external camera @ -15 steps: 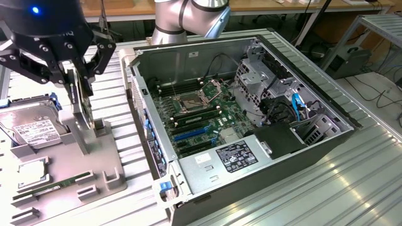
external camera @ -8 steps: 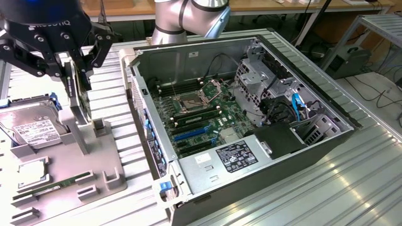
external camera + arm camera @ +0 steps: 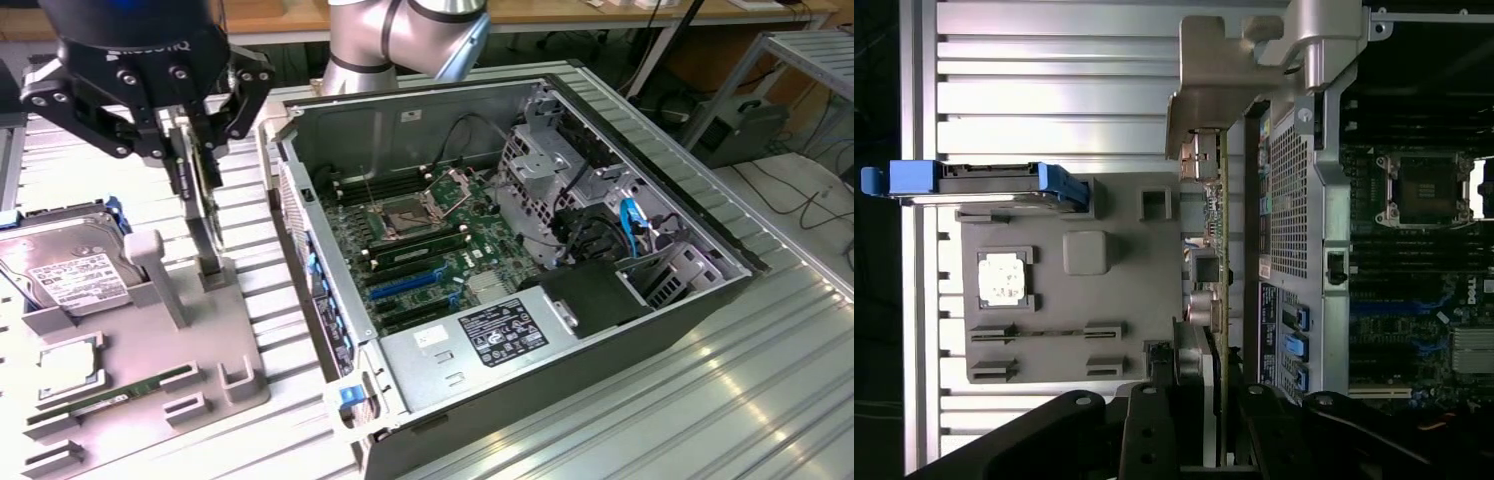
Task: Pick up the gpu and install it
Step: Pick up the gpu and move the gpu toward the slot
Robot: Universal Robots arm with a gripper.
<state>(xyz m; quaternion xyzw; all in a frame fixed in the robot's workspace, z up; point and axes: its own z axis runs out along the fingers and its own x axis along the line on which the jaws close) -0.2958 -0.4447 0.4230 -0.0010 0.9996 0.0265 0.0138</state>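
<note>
The gpu (image 3: 200, 205) hangs on edge, a thin green board seen edge-on, with my gripper (image 3: 191, 150) shut on its upper edge. It is above the grey holder tray (image 3: 200, 340) at the exterior view's left, beside the open computer case (image 3: 641, 190). The card's lower edge sits at a slot post of the tray; I cannot tell whether it is clear of it. From the wrist, the gpu (image 3: 1216, 250) runs away from my gripper (image 3: 1204, 405), its silver end bracket (image 3: 1234, 80) at the far end, between the tray (image 3: 1124, 300) and the case wall (image 3: 1294, 180).
A hard drive (image 3: 67, 265) with blue rails, a processor chip (image 3: 67, 365) and a memory stick (image 3: 120, 392) rest on the tray. Inside the case lie the motherboard (image 3: 427, 240) with blue card slots (image 3: 407, 285) and a power supply (image 3: 494, 335). The arm's base (image 3: 400, 40) stands behind.
</note>
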